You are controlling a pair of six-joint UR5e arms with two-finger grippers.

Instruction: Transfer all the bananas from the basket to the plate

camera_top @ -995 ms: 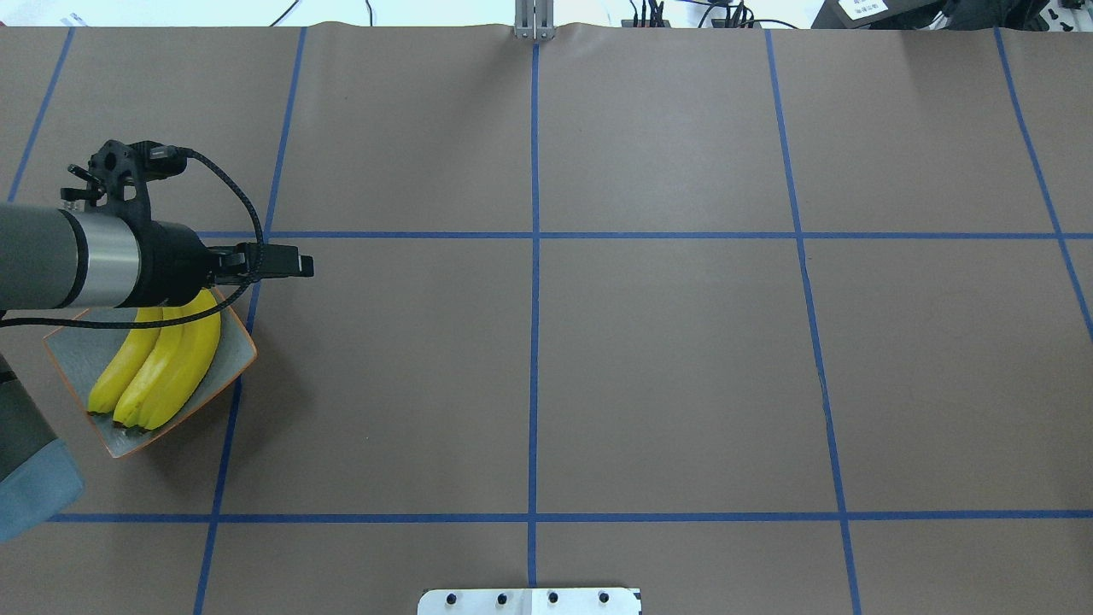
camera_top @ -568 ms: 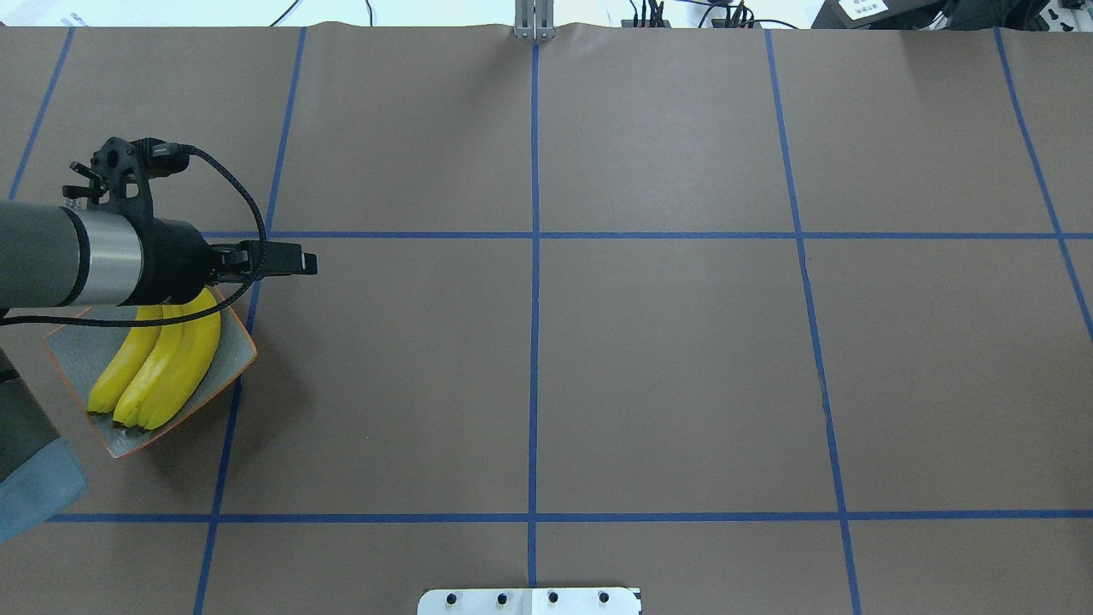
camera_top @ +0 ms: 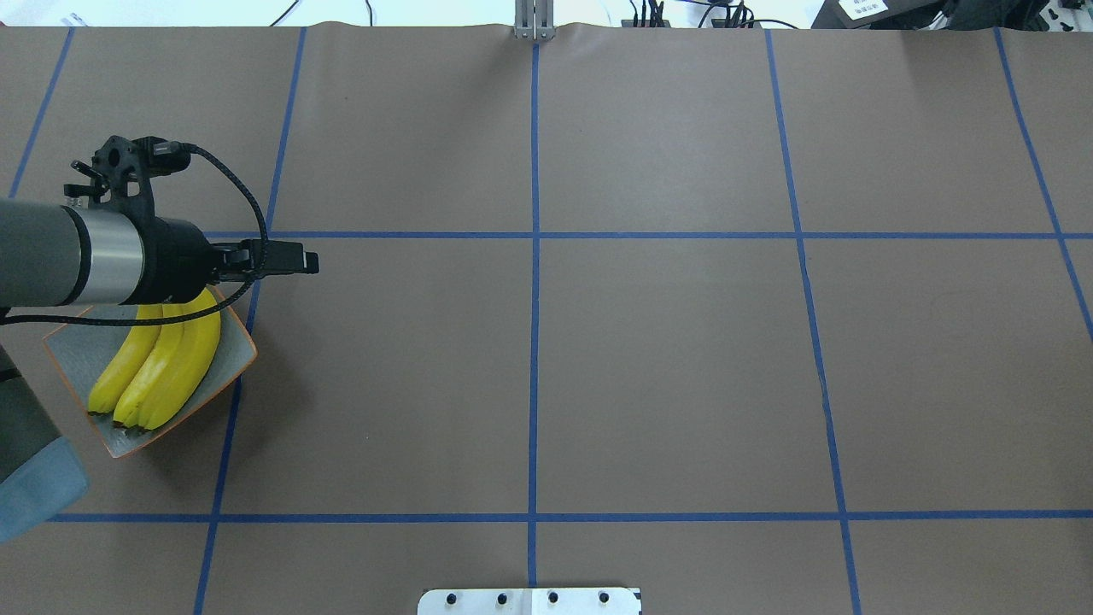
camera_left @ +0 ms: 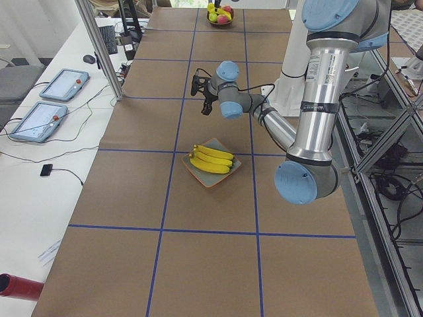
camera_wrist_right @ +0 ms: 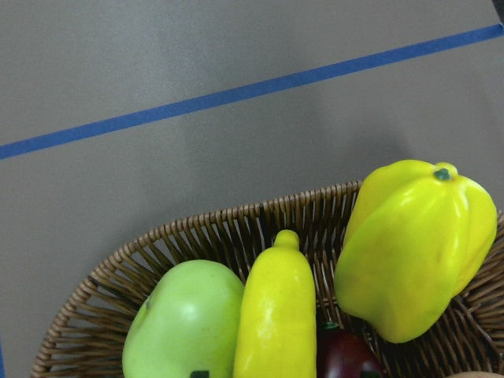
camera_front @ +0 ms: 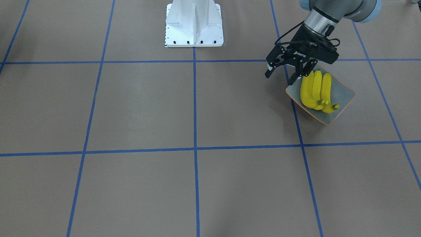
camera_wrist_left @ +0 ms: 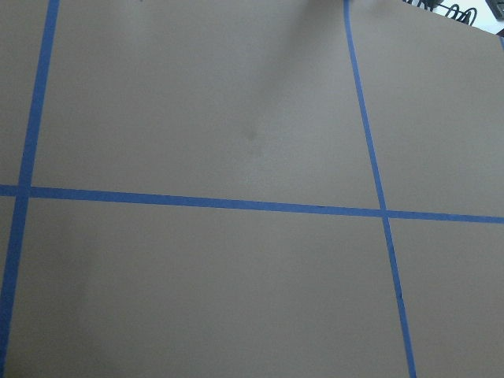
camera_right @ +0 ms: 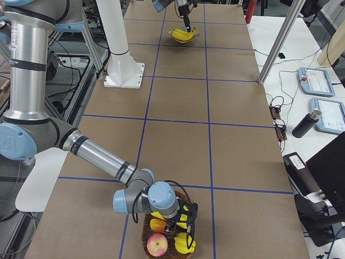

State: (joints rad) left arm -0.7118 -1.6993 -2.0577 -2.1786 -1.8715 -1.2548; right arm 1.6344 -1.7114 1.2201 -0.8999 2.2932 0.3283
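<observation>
Three yellow bananas [camera_top: 158, 359] lie side by side on the grey plate [camera_top: 73, 350] with the orange rim, also seen in the front view [camera_front: 345, 95]. My left gripper [camera_front: 280, 76] hangs open and empty just off the plate's edge, above the table; in the overhead view [camera_top: 306, 261] it is seen edge-on. Another banana [camera_wrist_right: 276, 315] lies in the wicker basket [camera_wrist_right: 197, 228] in the right wrist view. My right gripper [camera_right: 186, 221] hovers over the basket [camera_right: 148, 251]; it is partly open, but I cannot tell whether its fingers are moving.
The basket also holds a green apple [camera_wrist_right: 185, 323], a yellow ribbed fruit [camera_wrist_right: 413, 248] and a dark red fruit [camera_wrist_right: 346, 358]. The robot's white base [camera_front: 194, 24] stands at the table's middle edge. Blue tape lines grid the brown table.
My left gripper has drifted slightly away from the plate toward the table's middle. The bananas and the plate have not moved.
</observation>
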